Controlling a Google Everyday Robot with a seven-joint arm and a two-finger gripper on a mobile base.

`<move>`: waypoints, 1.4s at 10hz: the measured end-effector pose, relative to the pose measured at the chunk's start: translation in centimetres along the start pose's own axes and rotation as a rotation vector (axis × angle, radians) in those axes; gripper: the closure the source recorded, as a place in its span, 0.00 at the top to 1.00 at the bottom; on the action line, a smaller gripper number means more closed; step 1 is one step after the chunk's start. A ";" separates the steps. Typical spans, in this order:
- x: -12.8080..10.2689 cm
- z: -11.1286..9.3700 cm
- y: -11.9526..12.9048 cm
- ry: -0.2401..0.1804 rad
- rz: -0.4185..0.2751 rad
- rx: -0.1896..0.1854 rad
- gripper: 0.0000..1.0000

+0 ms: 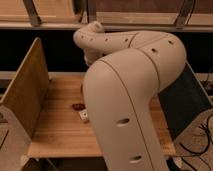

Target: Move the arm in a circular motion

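Note:
The cream-white arm [130, 90] fills the middle and right of the camera view. Its thick rounded segments with small dark holes curve from the bottom up and back to the left, over the wooden table [60, 130]. The far joint sits near the top centre [90, 37]. The gripper at the arm's end is hidden behind the nearer segments and does not show.
A small dark red object [77, 106] and a white item [84, 116] lie on the table just left of the arm. A tall wooden side panel [25, 95] stands at the table's left edge. A dark shelf runs behind. Cables lie at the right [202, 135].

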 end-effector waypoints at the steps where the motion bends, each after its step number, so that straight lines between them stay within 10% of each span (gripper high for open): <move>1: -2.1 -1.6 1.7 -0.041 -0.081 -0.019 0.80; 4: -2.3 -6.0 4.5 -0.081 -0.197 -0.005 0.80; 7: 3.1 -9.1 4.0 -0.052 -0.146 0.059 0.80; 11: 15.8 -11.5 -3.0 0.095 0.078 0.201 0.80; 14: 14.8 -9.4 -6.8 0.100 0.073 0.229 0.80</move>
